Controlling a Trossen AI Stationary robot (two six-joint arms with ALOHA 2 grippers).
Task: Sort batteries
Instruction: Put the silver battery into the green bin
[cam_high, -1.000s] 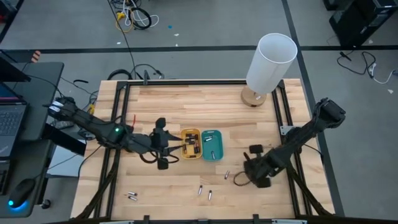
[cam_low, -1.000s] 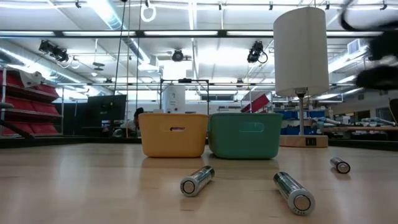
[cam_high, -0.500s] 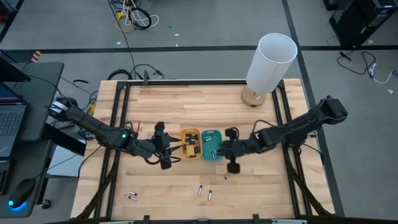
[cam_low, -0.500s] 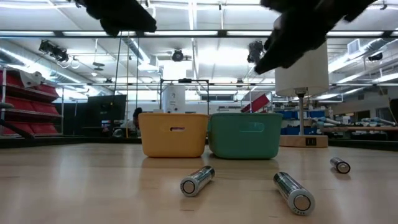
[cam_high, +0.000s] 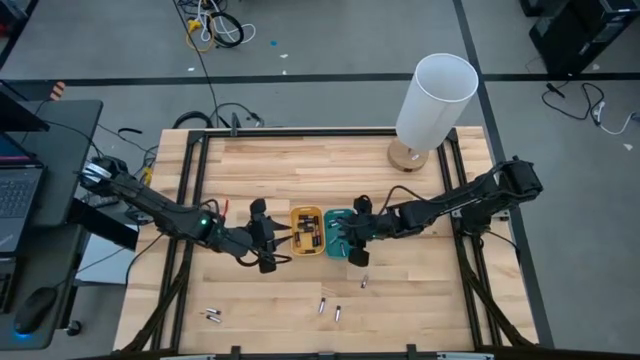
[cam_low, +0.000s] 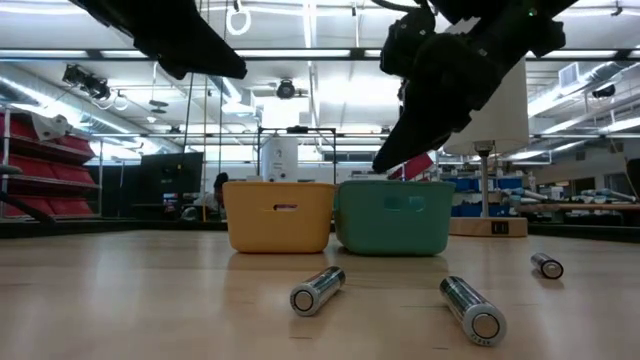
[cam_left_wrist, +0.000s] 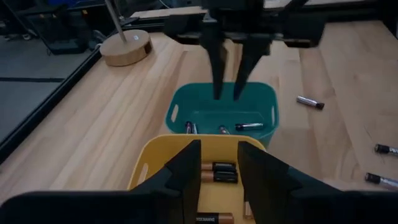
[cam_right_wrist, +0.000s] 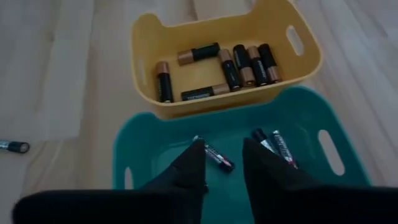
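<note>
A yellow tray (cam_high: 307, 230) holds several dark-and-copper batteries (cam_right_wrist: 239, 62). The teal tray (cam_high: 340, 232) right beside it holds four slimmer silvery batteries (cam_right_wrist: 214, 155). My right gripper (cam_right_wrist: 224, 148) hangs open and empty above the teal tray, its fingers pointing down; it also shows in the left wrist view (cam_left_wrist: 229, 93). My left gripper (cam_left_wrist: 219, 149) is open and empty, just left of the yellow tray and above its rim. Loose batteries lie on their sides on the table nearer the front edge (cam_high: 363, 282) (cam_high: 322, 306) (cam_high: 337, 313) (cam_high: 212, 316).
A white lamp (cam_high: 435, 95) on a round wooden base stands at the table's far right. Black frame rails (cam_high: 190, 200) run along the table's edges. In the low view three batteries (cam_low: 318, 290) (cam_low: 470, 308) (cam_low: 546, 265) lie in front of the trays.
My right gripper has swung from the table's right near part toward the left, and now stands over the teal tray. My left arm has come into the low view from above.
</note>
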